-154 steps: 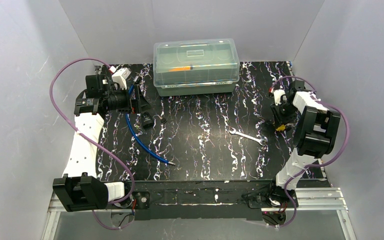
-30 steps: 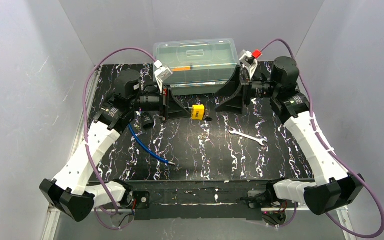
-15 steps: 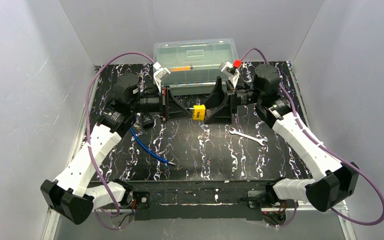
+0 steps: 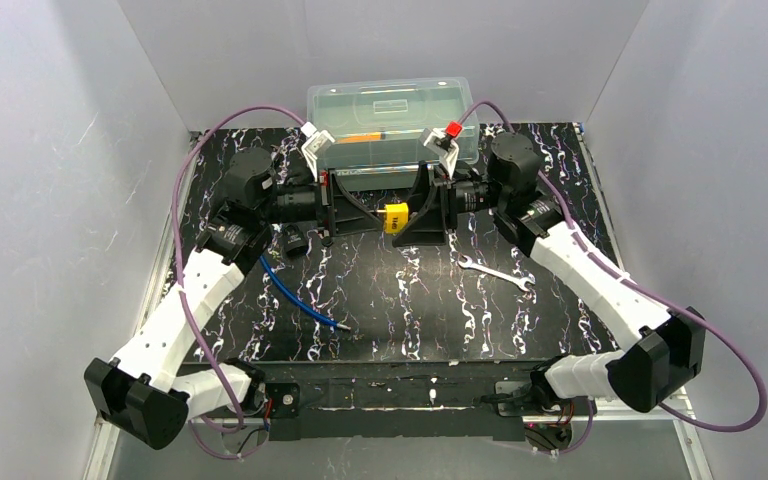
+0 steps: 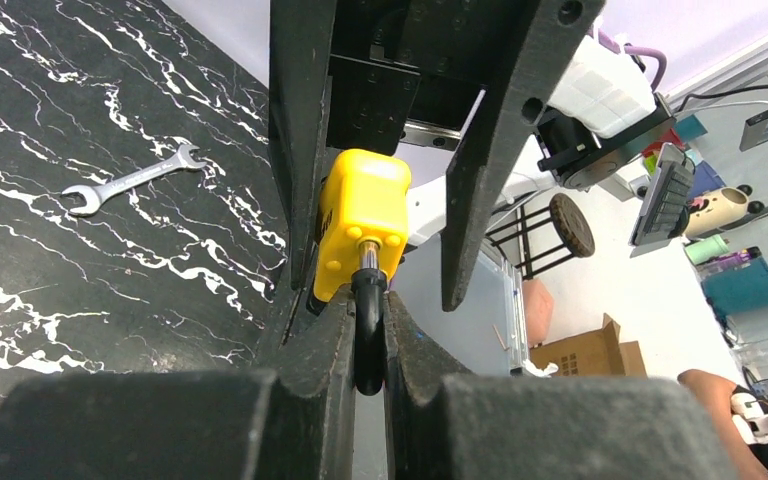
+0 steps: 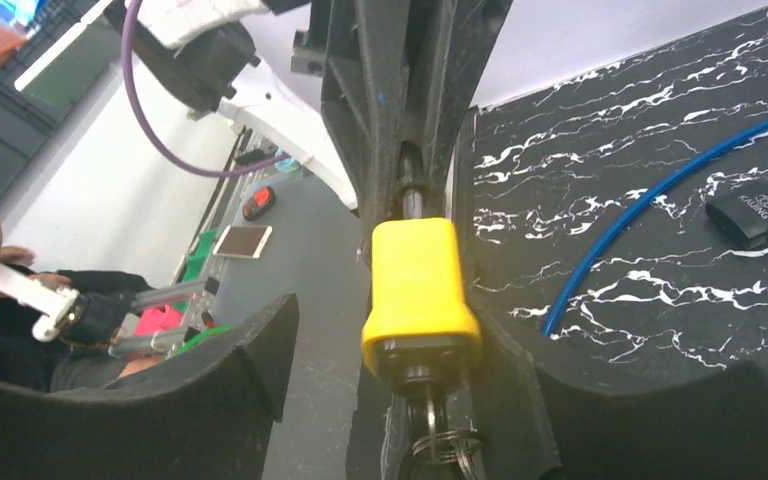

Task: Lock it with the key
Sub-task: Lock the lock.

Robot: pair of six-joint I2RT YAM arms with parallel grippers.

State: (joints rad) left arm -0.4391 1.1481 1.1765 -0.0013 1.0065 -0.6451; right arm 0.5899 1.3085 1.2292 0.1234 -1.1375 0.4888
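A small yellow padlock hangs in the air in front of the clear box. My left gripper is shut on its black shackle, the yellow body sticking out past the fingertips. The key sits in the lock's bottom end with its wire ring hanging below. My right gripper faces the left one, and its jaws straddle the padlock and the key. One finger lies against the lock's side. The other finger stands well off, so the right gripper is open.
A clear lidded box stands at the back, just behind both grippers. A silver wrench lies on the black marbled table right of centre. A blue cable and a small black block lie to the left.
The right arm has moved left until its jaws surround the padlock's key end, and the jaws are closing. The left gripper has moved up and right and closed on the shackle.
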